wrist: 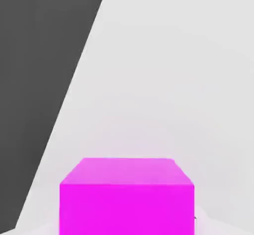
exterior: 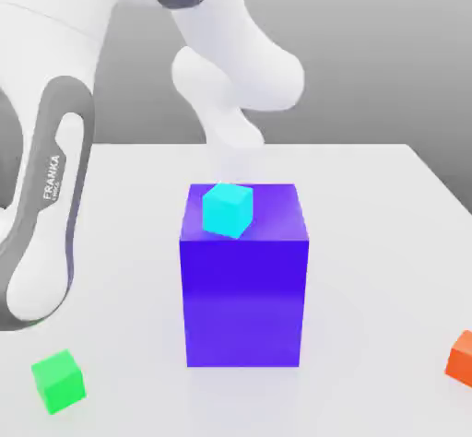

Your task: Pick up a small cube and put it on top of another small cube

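Note:
The small bright green cube (exterior: 58, 380) sits on the white table near the front, at the exterior view's left, close to my arm. My arm (exterior: 235, 94) reaches down to the left of the big blue-violet block (exterior: 244, 288) in the exterior view. In the hand view a magenta cube (wrist: 126, 199) rests on the table very close to the hand.
A cyan cube (exterior: 227, 209) stands on top of the blue-violet block. An orange cube (exterior: 461, 357) lies at the exterior view's right edge. The white table (exterior: 369, 242) ends at the back against a grey backdrop.

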Controlling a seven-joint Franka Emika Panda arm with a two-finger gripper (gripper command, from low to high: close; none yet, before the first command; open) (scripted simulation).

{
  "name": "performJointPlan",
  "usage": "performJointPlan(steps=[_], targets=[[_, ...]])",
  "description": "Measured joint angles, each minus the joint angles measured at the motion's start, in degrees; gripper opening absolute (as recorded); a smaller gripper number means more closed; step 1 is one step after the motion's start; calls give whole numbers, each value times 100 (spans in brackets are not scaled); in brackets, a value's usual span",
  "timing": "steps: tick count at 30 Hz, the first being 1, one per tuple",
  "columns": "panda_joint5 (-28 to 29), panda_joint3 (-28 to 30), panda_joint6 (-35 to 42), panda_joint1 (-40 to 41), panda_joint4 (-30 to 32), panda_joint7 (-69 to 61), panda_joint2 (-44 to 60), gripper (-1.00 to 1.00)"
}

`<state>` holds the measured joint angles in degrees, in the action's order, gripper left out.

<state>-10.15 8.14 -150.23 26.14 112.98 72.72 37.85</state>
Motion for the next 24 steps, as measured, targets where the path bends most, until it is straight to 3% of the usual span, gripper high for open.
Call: performJointPlan(steps=[4,15,20,21,24], targets=[[160,127,484,-106,213,94,-699,-100],[711,99,252,-568,2426,-109,-2724,-100],[476,-51,-537,-514,2600,-335,-2101,-100],[440,-75,-640,-498,2597,-362,-1995,100],[440,-75,-641,-496,2597,-362,-1995,100]])
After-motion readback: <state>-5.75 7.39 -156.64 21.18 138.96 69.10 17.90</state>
